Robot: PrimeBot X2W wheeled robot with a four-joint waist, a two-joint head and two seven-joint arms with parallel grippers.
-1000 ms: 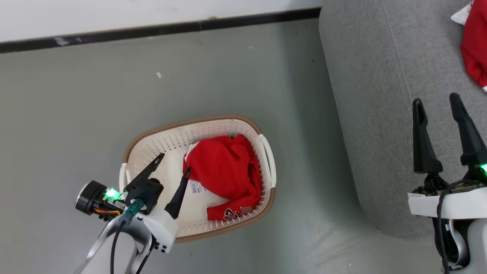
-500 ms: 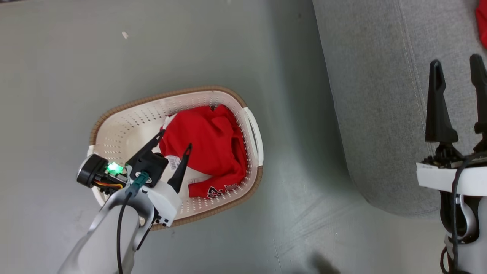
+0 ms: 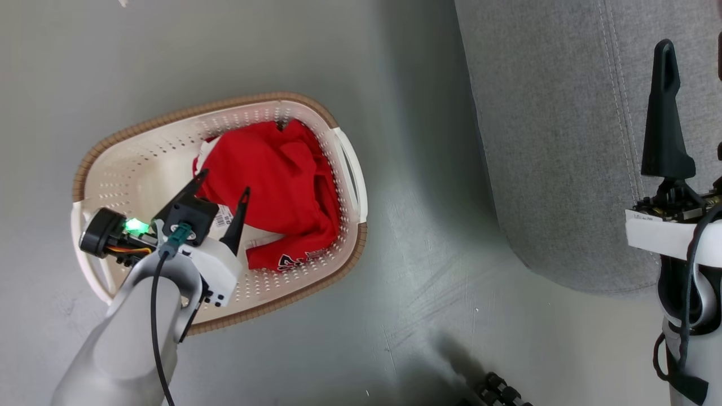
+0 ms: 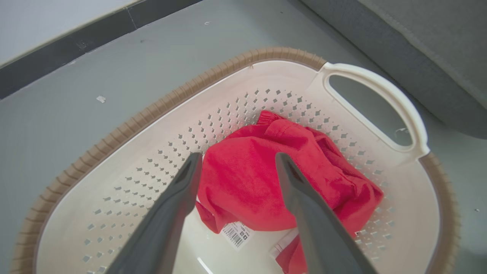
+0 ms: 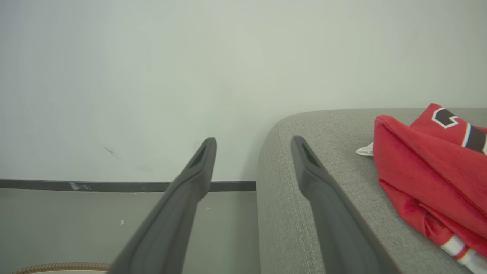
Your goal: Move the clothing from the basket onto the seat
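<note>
Grey floor (image 3: 282,51) carries the basket (image 3: 141,121) beside the seat (image 3: 553,141). Left end effector (image 3: 224,181) hangs released over the clothing (image 3: 276,175). Right end effector (image 3: 694,51) is released and seemingly empty, one finger cut off.

I'm getting bright, soft, even light across all views. The floor (image 3: 428,270) is giving back a pale sheen, the sofa (image 3: 541,141) is casting a soft shadow beside it, and the left hand (image 4: 237,156), close to the lens, is coming through slightly soft.
</note>
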